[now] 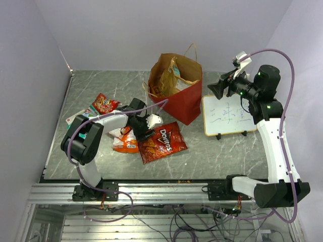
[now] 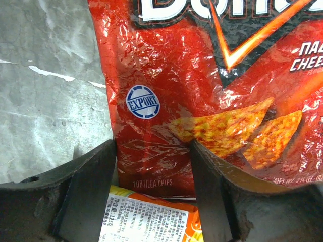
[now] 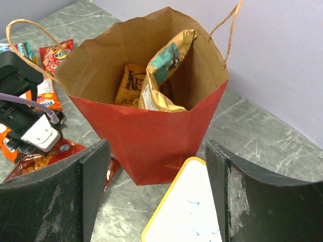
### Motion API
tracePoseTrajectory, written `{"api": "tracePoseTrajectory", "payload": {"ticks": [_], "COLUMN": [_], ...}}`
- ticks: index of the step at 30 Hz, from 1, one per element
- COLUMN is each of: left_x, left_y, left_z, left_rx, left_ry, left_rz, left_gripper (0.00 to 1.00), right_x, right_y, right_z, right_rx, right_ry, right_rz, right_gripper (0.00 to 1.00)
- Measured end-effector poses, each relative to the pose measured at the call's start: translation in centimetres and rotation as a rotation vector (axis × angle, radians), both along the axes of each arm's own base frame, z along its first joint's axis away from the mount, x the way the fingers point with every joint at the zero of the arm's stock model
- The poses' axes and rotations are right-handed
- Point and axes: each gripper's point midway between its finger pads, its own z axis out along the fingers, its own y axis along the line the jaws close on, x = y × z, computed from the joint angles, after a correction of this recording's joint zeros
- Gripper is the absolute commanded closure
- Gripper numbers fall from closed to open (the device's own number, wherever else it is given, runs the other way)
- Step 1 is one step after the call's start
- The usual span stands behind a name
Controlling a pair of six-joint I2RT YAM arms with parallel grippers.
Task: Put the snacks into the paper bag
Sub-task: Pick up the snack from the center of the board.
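Observation:
The red paper bag [image 1: 184, 103] stands upright at the table's far middle. In the right wrist view the paper bag [image 3: 151, 131] holds a kraft pouch with teal print [image 3: 166, 65] and a yellow chip bag [image 3: 132, 83]. A red Doritos bag [image 1: 164, 142] lies flat in front of it. My left gripper [image 1: 143, 133] is low over its left corner, with open jaws astride the Doritos bag [image 2: 202, 91] and empty. An orange packet [image 2: 146, 219] lies partly under that corner. My right gripper [image 1: 217, 89] is open and empty, raised to the right of the paper bag.
A wood-framed whiteboard [image 1: 227, 115] stands right of the paper bag, under my right gripper [image 3: 156, 196]. An orange packet [image 1: 125, 144], a red packet [image 1: 105, 104] and a teal-white pack [image 1: 79, 116] lie left of the Doritos bag. Walls close the left, back and right.

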Motion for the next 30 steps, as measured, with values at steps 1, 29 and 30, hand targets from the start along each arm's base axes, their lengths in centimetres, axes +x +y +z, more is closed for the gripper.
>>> {"api": "tracePoseTrajectory", "payload": {"ticks": [1, 29, 30], "left_x": [-0.2, -2.8, -2.8], "left_y": [0.0, -2.2, -2.2], "left_z": [-0.1, 1.5, 2.0], "left_rx": [-0.002, 0.024, 0.022], "left_ry": [0.007, -0.112, -0.127], "left_rz": [-0.006, -0.183, -0.195], "left_gripper": [0.36, 0.93, 0.93], "right_x": [0.0, -0.5, -0.7], "right_y": [0.0, 0.8, 1.0], "right_z": [-0.1, -0.2, -0.3], "right_rx": [0.0, 0.005, -0.001], "right_ry": [0.002, -0.004, -0.007], "right_rz": [0.0, 0.077, 0.103], "right_gripper": [0.24, 0.27, 0.28]}}
